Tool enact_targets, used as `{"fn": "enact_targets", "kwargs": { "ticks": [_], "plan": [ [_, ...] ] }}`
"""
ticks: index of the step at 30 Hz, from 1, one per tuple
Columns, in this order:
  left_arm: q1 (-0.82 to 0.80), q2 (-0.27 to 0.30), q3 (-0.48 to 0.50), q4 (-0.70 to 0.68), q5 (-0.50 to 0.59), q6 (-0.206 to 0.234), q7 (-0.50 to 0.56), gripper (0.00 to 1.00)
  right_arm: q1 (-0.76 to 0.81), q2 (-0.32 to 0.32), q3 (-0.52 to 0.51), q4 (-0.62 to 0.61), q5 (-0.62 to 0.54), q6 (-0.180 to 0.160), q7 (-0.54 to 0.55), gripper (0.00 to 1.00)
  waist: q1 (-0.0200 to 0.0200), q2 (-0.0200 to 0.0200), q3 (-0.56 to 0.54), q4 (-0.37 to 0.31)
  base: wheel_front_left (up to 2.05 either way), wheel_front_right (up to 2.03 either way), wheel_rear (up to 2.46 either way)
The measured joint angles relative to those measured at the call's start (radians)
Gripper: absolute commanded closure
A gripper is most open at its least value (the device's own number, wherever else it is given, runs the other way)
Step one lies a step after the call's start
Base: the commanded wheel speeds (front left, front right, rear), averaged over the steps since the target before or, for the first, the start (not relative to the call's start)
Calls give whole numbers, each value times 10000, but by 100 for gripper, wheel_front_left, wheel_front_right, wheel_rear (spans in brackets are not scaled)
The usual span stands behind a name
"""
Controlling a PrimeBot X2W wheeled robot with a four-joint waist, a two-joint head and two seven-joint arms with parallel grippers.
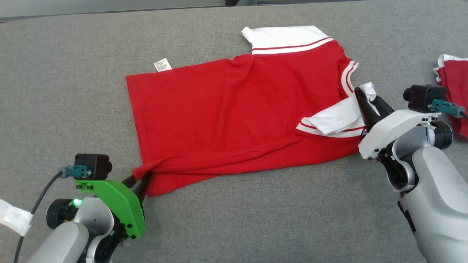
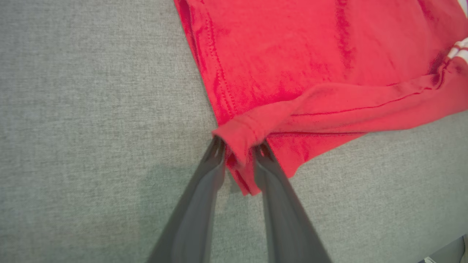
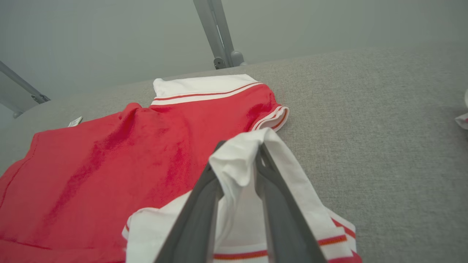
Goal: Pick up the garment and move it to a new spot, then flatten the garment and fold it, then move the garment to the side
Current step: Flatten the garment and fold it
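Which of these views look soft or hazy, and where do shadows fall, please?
Head view: crisp, evenly lit, red garment barely shadowed. Left wrist view: left gripper blurred near the lens, faint shadow on the grey surface beside it. Right wrist view: hazy and washed-out, right gripper soft-edged.

Grey fabric-covered counter (image 1: 256,219) carrying two garments.
A red polo shirt (image 1: 226,109) with a white collar lies spread across its middle; a second red-and-white garment (image 1: 453,76) lies well apart, on the robot's right.

Grey surface (image 1: 73,91) open L, near & beyond red shirt (image 1: 234,106); second garment (image 1: 453,91) crowds far R.
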Motion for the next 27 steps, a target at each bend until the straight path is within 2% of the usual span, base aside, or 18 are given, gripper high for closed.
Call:
{"fn": "enact_targets", "kwargs": {
  "ticks": [2,6,11,14,18,22,26,27],
  "plan": [
    [-118,25,52,272,-2,-127,-105,0,-148,-35,219,238,-6,0,-437,0,0,0,-28,-50,0,0,0],
    [160,132,272,-33,-59,-121,-514,0,-105,-385,232,136,6,0,-897,0,0,0,-78,-139,0,0,0],
    [1572,251,744,-965,-71,370,-1605,0,909,-1206,-130,-522,-543,0,-1684,0,0,0,-259,-230,0,0,0],
    [2222,-50,949,-1331,92,656,-2656,0,1699,-1400,-550,-941,-1315,0,-2395,0,0,0,-431,-249,0,0,0],
    [2790,-754,865,-1292,407,579,-4096,0,2780,-915,-1045,-1417,-2146,0,-3235,0,0,0,-745,-251,0,0,0],
    [2956,-1358,711,-370,809,405,-5532,0,3770,-307,-1609,-1676,-3312,0,-3436,0,0,0,-1093,-237,0,0,0],
    [2951,-1843,650,796,1206,96,-6199,0,4455,514,-2111,-2456,-4098,0,-3461,0,0,0,-1386,-208,0,0,0],
    [2907,-2140,731,1254,1246,-75,-6299,0,4900,853,-2219,-2562,-4366,0,-3461,0,0,0,-1519,-193,0,0,0]
  ]
}}
